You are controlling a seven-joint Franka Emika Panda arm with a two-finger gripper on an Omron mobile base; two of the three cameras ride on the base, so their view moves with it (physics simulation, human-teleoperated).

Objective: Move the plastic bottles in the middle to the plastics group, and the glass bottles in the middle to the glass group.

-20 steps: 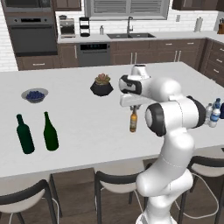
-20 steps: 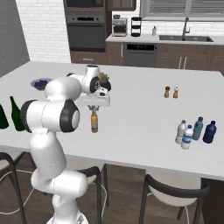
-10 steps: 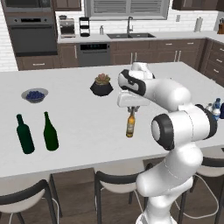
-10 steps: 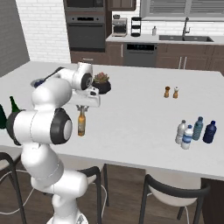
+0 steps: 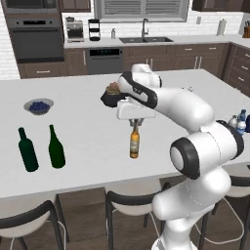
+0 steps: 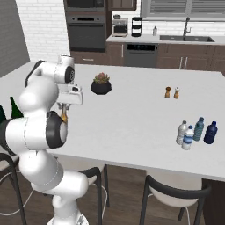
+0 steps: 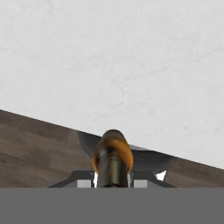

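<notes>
Amber bottle [image 5: 134, 144] gripped by neck, prob. airborne; hand cam: top-down.

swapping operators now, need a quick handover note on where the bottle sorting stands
Gripper: shut on the amber bottle at its neck, bottle upright, over the counter between the plant pot and the near edge.
Glass group: two green bottles stand at the counter's left end, apart from the amber bottle.
Plastics: the two water bottles stand beside the two blue bottles at the right end.
Done: plastic bottles look grouped.
Left: carry the amber bottle left, set it beside the green bottles, release.
</notes>
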